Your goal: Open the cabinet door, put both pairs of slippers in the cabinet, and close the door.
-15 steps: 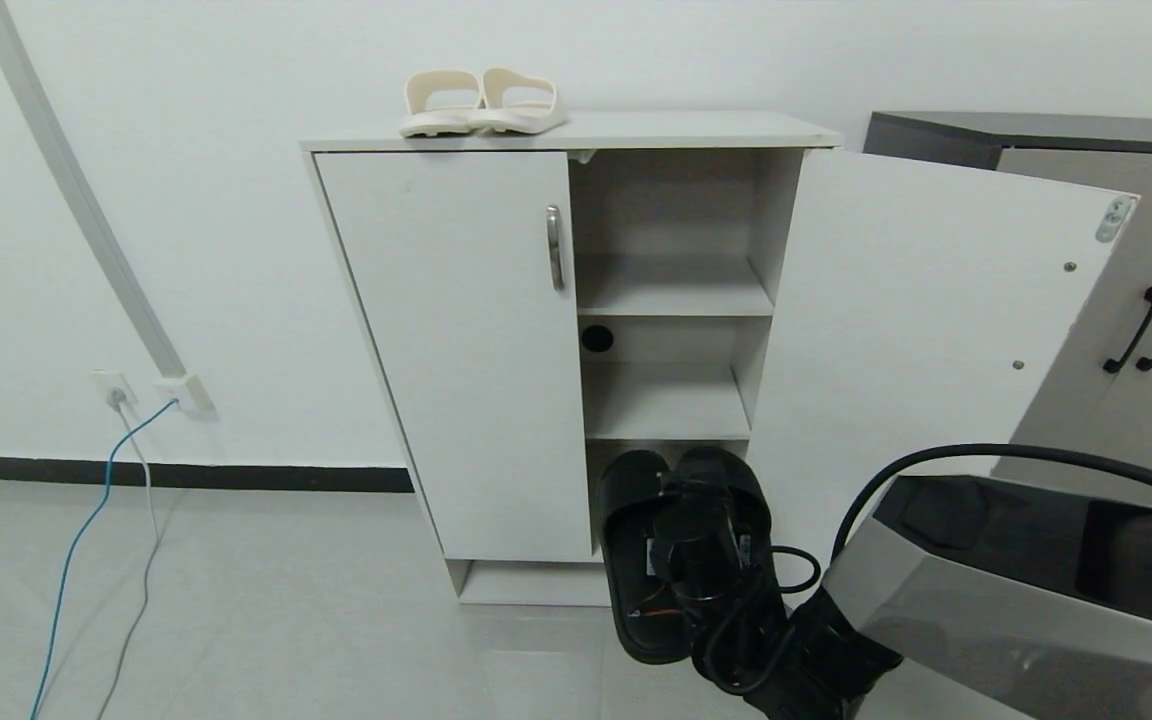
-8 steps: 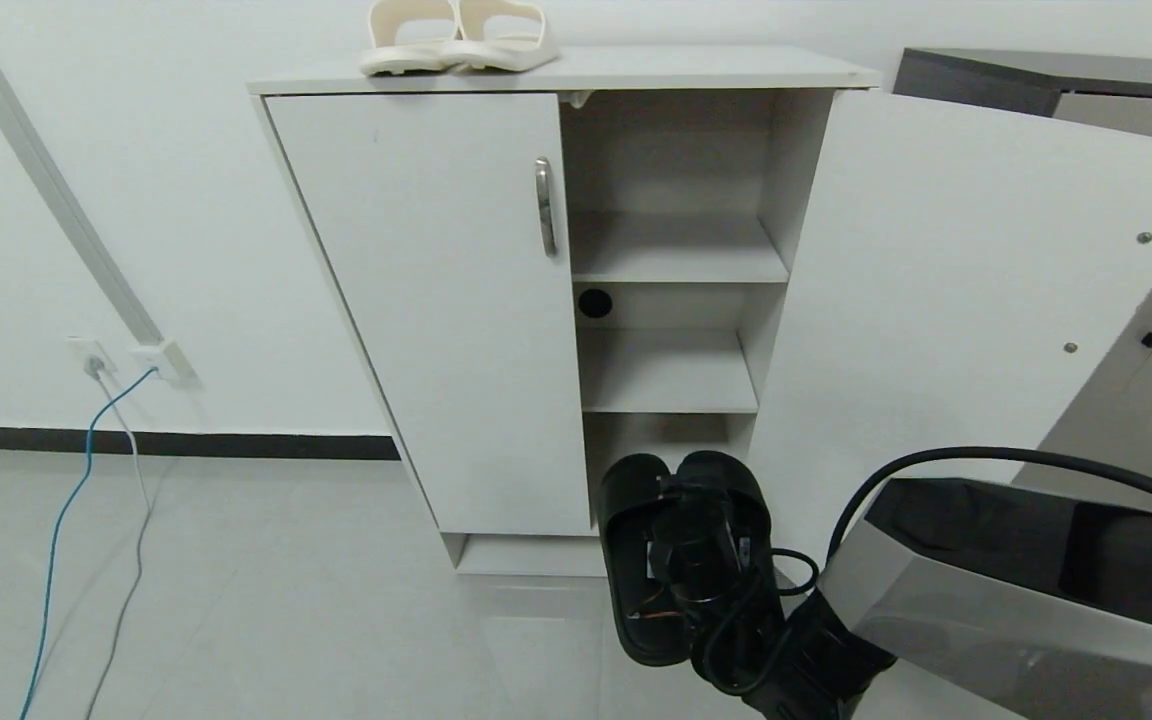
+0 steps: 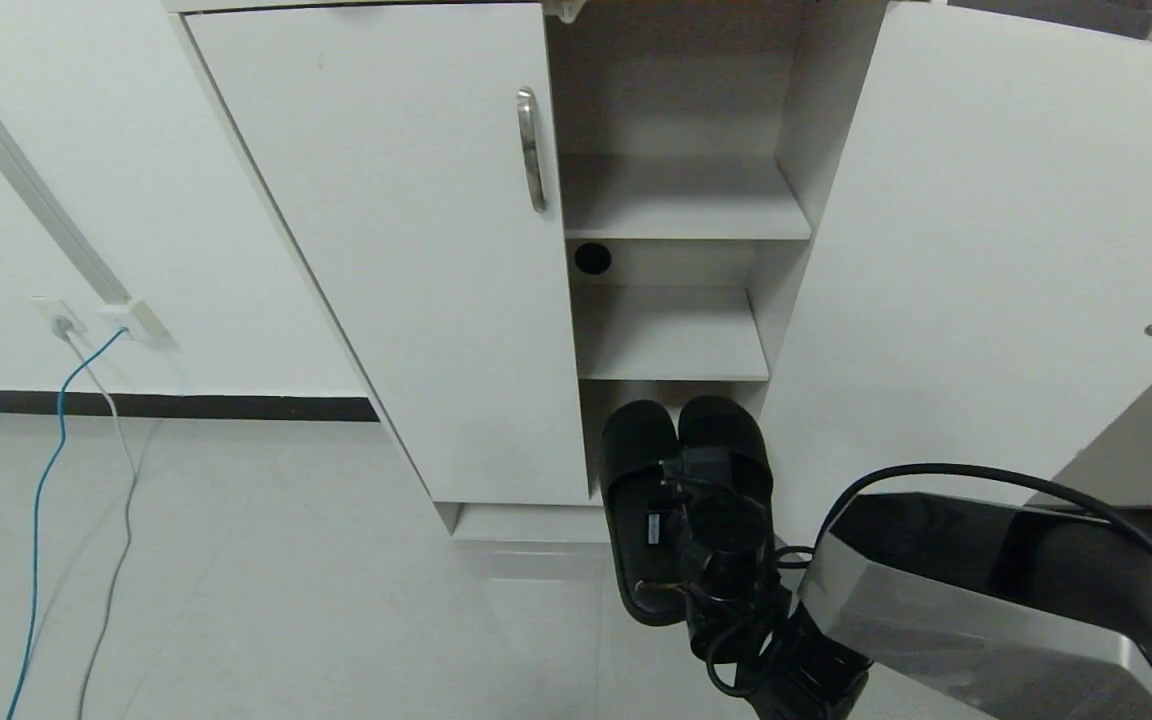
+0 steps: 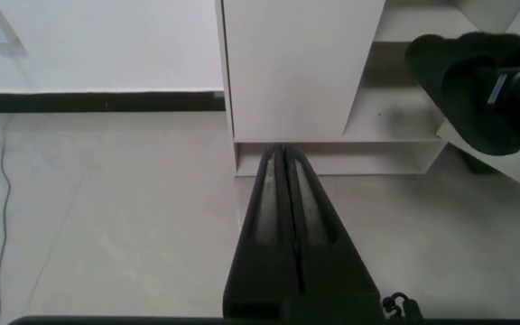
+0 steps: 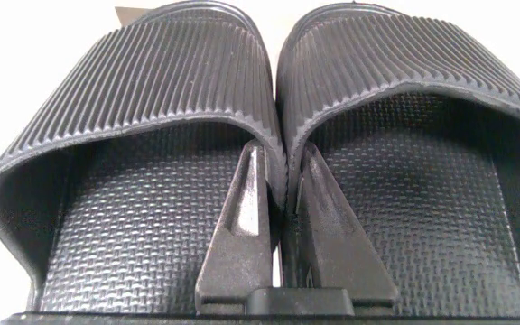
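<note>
A pair of black slippers (image 3: pixel 681 470) hangs side by side in front of the white cabinet's bottom compartment (image 3: pixel 626 395), toes toward the opening. My right gripper (image 3: pixel 706 500) is shut on them. In the right wrist view its fingers (image 5: pixel 242 226) pinch the two inner side walls of the black slippers (image 5: pixel 152 117) together. The cabinet's right door (image 3: pixel 986 250) stands wide open and its left door (image 3: pixel 386 250) is shut. My left gripper (image 4: pixel 284 158) is shut and empty, low over the floor facing the cabinet base, with the black slippers (image 4: pixel 477 90) off to one side.
Two bare shelves (image 3: pixel 671 335) (image 3: pixel 681 200) sit above the bottom compartment. A metal handle (image 3: pixel 530 150) is on the shut door. Blue and grey cables (image 3: pixel 46 480) run from wall sockets (image 3: pixel 61 320) down across the tiled floor on the left.
The head camera has come closer and lower, so the cabinet top with the cream slippers has left the picture. The black slippers stay in my right gripper before the bottom opening.
</note>
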Robot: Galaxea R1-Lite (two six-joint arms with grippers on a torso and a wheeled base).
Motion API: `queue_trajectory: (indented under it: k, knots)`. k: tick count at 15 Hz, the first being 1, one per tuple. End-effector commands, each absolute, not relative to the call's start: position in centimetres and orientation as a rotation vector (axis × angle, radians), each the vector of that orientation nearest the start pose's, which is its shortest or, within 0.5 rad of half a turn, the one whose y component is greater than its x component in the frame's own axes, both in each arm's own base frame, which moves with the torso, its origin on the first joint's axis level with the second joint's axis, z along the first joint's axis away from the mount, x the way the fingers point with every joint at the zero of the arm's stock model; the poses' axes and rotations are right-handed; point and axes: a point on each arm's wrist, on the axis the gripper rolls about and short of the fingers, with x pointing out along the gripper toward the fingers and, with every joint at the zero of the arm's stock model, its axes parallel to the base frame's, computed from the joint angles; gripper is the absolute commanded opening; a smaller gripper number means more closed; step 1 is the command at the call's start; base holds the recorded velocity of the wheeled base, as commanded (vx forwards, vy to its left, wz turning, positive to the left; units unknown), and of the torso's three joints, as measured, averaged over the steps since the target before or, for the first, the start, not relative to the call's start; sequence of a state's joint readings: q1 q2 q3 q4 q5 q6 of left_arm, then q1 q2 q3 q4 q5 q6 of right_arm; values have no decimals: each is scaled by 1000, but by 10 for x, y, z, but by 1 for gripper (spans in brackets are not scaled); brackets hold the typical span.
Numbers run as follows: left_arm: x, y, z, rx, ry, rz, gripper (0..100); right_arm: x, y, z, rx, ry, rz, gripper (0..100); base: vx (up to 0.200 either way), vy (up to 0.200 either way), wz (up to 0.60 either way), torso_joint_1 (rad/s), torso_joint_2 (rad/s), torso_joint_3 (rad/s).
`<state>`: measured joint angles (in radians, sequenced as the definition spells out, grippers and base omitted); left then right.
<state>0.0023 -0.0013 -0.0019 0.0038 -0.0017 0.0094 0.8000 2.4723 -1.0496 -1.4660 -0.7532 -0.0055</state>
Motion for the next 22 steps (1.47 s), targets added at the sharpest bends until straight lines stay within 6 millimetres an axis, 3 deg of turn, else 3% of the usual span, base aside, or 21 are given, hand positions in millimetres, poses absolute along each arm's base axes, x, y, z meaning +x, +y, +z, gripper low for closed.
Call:
queue_trajectory:
  k: [1,7,22]
  knots:
    - [-23,0,76,9,2,2,0,314,298,13,-6,-10,43,0,0,0,0,2,2,-105]
    - [-23,0,76,6,2,2,0,312,298,28,19,-45,44,0,0,0,0,1,0,-10]
    - [-23,0,76,6,2,2,0,313,298,36,17,-58,45,0,200,0,0,2,3,2]
